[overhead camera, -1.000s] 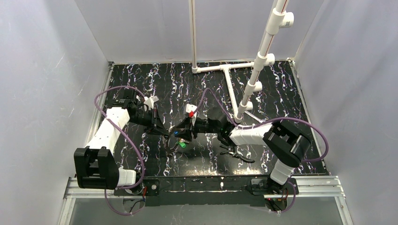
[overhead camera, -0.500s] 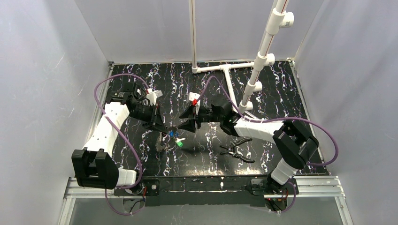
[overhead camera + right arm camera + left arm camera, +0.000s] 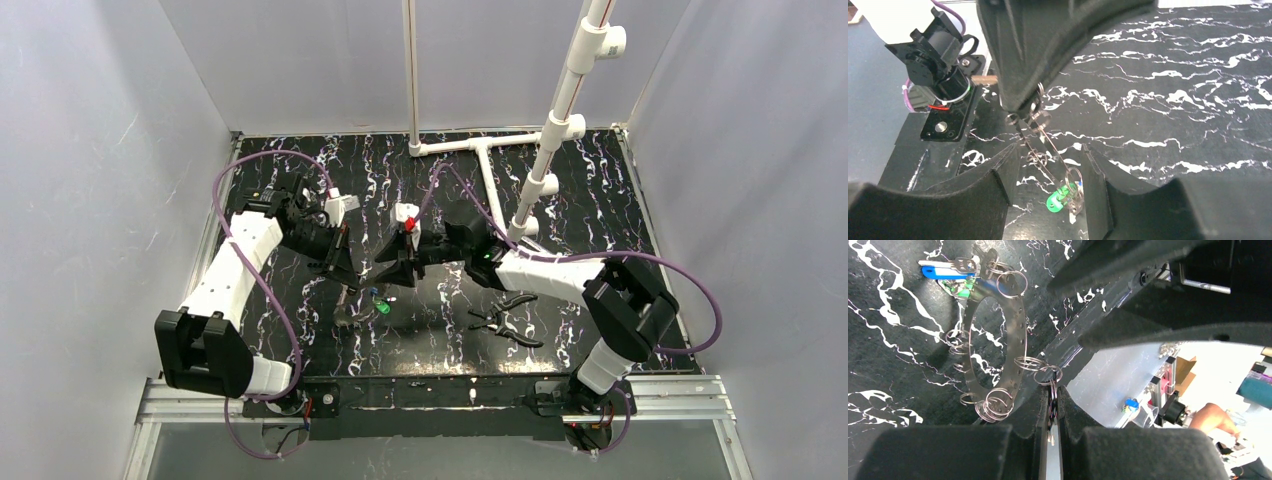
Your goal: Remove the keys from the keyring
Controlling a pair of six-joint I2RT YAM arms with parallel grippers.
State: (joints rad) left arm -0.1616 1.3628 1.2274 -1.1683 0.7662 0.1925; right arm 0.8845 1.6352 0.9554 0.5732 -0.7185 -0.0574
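**Left gripper clamped on the keyring, both keys on it**

Nearest you, the black-handled pliers lie flat on the marbled table, right of centre and apart from both arms. Just beyond them, to their left, the 2 keys, 1 blue and 1 green, hang at the low end of the keyring. It is a flat holed hoop carrying small split rings. The keys seem to sit just above the table, though your top view is too small to be sure. Your left gripper is pinched tight on 1 split ring at the hoop's upper end. Your right gripper stands half wide, both fingers short of the hoop, gripping nothing. Farthest back stands the white pipe frame.
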